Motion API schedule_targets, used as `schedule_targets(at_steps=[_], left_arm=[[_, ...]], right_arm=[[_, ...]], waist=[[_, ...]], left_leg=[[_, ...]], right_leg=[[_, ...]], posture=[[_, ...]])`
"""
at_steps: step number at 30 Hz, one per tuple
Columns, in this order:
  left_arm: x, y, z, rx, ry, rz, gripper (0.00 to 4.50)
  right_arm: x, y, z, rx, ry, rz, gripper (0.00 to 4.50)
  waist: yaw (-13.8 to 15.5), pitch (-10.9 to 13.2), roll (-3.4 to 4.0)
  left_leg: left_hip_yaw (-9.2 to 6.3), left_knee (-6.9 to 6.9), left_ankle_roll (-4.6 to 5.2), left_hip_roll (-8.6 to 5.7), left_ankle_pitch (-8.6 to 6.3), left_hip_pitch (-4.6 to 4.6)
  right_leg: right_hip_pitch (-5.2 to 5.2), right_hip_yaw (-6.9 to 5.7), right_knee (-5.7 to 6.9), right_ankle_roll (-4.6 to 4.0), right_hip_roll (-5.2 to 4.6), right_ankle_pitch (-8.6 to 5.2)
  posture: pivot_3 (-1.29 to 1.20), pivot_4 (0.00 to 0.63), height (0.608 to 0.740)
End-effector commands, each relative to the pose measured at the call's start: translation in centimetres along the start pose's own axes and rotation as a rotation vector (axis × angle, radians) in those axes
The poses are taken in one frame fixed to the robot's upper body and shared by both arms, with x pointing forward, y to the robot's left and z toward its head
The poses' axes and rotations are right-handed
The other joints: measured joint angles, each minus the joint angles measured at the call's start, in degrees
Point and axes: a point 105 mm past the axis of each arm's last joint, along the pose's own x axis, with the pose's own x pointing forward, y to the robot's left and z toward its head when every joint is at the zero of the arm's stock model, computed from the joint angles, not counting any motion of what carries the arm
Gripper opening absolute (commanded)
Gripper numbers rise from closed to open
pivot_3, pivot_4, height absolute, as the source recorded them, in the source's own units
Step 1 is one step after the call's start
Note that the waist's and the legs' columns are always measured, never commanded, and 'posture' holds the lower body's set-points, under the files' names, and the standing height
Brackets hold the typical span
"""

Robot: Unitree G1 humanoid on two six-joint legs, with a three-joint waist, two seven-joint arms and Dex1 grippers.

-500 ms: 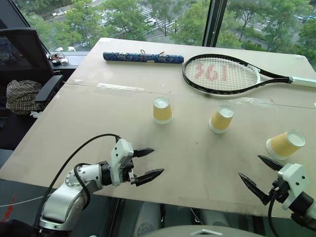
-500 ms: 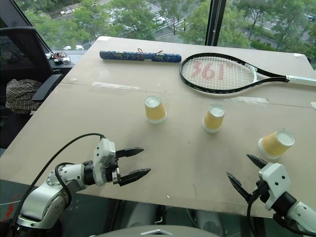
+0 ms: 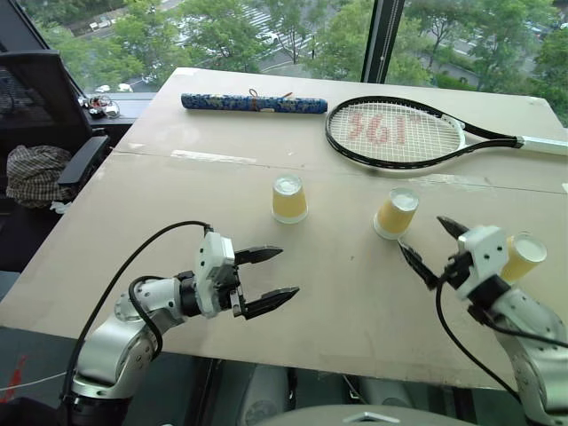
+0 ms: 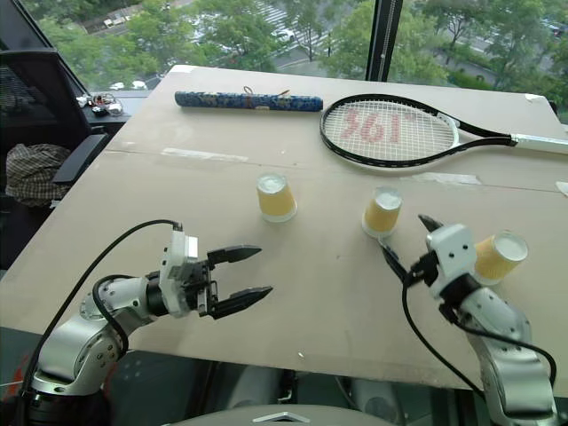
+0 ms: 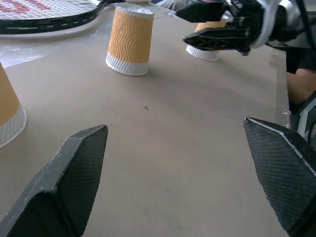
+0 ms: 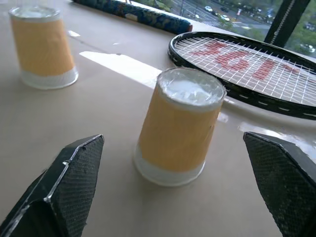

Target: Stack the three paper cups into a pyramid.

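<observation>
We read the table (image 3: 177,191) from its left edge across: our left gripper (image 3: 264,279) hangs over the near edge with its two black fingers spread wide and nothing between them, aimed across the board toward the right, which we take as a waiting stance while the other arm works. Past it, toward the middle, the left cup (image 3: 289,198) stands mouth down, and just right of it the middle cup (image 3: 396,212) stands the same way; mouth down suits a pyramid, we judge, since the flat bases can carry a third. Our right gripper (image 3: 429,246) sits just beside the middle cup on its near right, fingers wide apart and empty, lined up on that cup, we think, to take it by its ribbed side. The right cup (image 3: 524,254) stands near the right edge, partly hidden behind that wrist. Along the far edge lie a blue patterned tube (image 3: 256,103) and a tennis racket (image 3: 395,133), well clear of the cups. The right wrist view shows the middle cup centred in the open gap, untouched; the left wrist view shows it from the side, apart from the right gripper's tips
</observation>
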Motion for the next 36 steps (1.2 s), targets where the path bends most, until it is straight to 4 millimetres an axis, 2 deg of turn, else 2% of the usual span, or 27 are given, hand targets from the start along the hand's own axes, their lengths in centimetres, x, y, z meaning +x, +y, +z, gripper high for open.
schedule_targets(at_steps=[1,5,9,13,14,16,18,23,26,31,35,36], left_arm=[[-0.6,-0.4,1.1,0.055,-0.029,0.002,4.50],[-1.0,-0.6,0.9,0.059,-0.024,0.022,4.50],[-0.9,-1.3,0.8,0.066,-0.023,0.024,4.50],[-1.4,-1.5,0.9,0.076,-0.030,0.037,4.50],[-1.5,-1.5,0.9,0.078,-0.031,0.038,4.50],[-1.8,-1.4,0.8,0.081,-0.037,0.059,4.50],[-2.1,-1.4,0.7,0.078,-0.039,0.080,4.50],[-3.9,-1.6,-0.3,0.049,-0.045,0.088,4.50],[-5.5,-1.9,-1.1,0.023,-0.035,0.104,4.50],[-6.1,-2.0,-1.3,0.018,-0.030,0.118,4.50],[-6.0,-2.3,-1.1,0.025,-0.037,0.125,4.50],[-5.9,-2.3,-1.0,0.025,-0.039,0.124,4.50]], right_arm=[[2.0,-1.1,0.5,0.031,0.017,-0.081,4.49],[4.3,-0.4,1.3,0.077,0.004,-0.021,4.49],[6.3,-0.4,0.8,0.093,0.036,-0.008,4.49],[6.8,-0.6,0.4,0.091,0.047,0.017,3.44],[6.8,-0.6,0.4,0.088,0.046,0.021,2.92],[6.8,-0.2,1.0,0.062,0.022,0.066,2.21],[6.4,0.7,1.9,0.035,-0.008,0.148,2.19],[4.5,6.5,4.5,-0.015,-0.080,0.540,2.19],[4.8,8.9,5.2,-0.033,-0.093,0.652,2.19],[5.7,10.4,4.5,-0.073,-0.064,0.736,2.19],[7.2,10.6,2.1,-0.089,0.022,0.742,2.19],[7.2,10.3,1.4,-0.107,0.044,0.744,2.98]], waist=[[-0.02,0.01,0.00],[0.03,0.01,0.01],[-0.14,0.01,0.00],[-0.06,0.01,0.01],[-0.08,0.01,0.01],[-0.14,0.01,0.01],[-0.15,0.02,0.02],[-0.24,0.04,0.02],[-0.57,0.04,0.01],[0.14,0.02,-0.05],[-0.14,-0.01,-0.12],[-0.15,-0.01,-0.12]], left_leg=[[0.02,0.00,0.00,-0.01,0.00,0.01],[0.02,0.00,0.01,-0.02,0.00,0.01],[0.04,0.00,0.01,-0.02,0.00,-0.01],[0.07,0.00,0.01,-0.02,0.00,0.00],[0.05,0.00,0.01,-0.02,0.00,-0.01],[0.06,0.00,0.01,-0.01,0.00,0.00],[0.08,0.00,0.01,-0.01,0.00,0.01],[0.09,-0.03,0.02,0.05,0.00,0.02],[0.11,-0.04,0.02,0.16,0.00,0.06],[0.12,-0.04,0.01,0.25,0.00,0.07],[0.21,-0.04,0.01,0.19,0.00,0.04],[0.23,-0.04,0.01,0.19,0.00,0.03]], right_leg=[[0.00,0.01,0.01,0.00,0.00,0.00],[0.00,0.01,0.01,0.00,0.01,0.00],[0.00,0.01,0.00,0.01,0.02,0.01],[0.00,0.00,0.00,0.01,0.02,0.01],[0.00,0.01,0.00,0.01,0.02,0.01],[0.00,0.00,0.01,0.01,0.03,0.01],[0.00,-0.01,0.01,0.02,0.04,0.01],[-0.02,-0.03,0.00,0.03,0.05,0.01],[-0.03,-0.08,0.01,0.01,0.04,0.01],[-0.07,-0.20,0.01,-0.01,0.03,0.01],[-0.06,-0.15,-0.05,-0.03,-0.08,0.01],[-0.07,-0.14,-0.05,-0.03,-0.08,0.02]], posture=[[0.00,0.150,0.740],[0.00,0.150,0.740],[0.00,0.150,0.740],[0.00,0.150,0.740],[0.00,0.150,0.740],[0.00,0.150,0.740],[0.00,0.150,0.740],[0.00,0.150,0.740],[0.00,0.150,0.740],[0.00,0.150,0.740],[0.00,0.150,0.740],[0.00,0.150,0.740]])
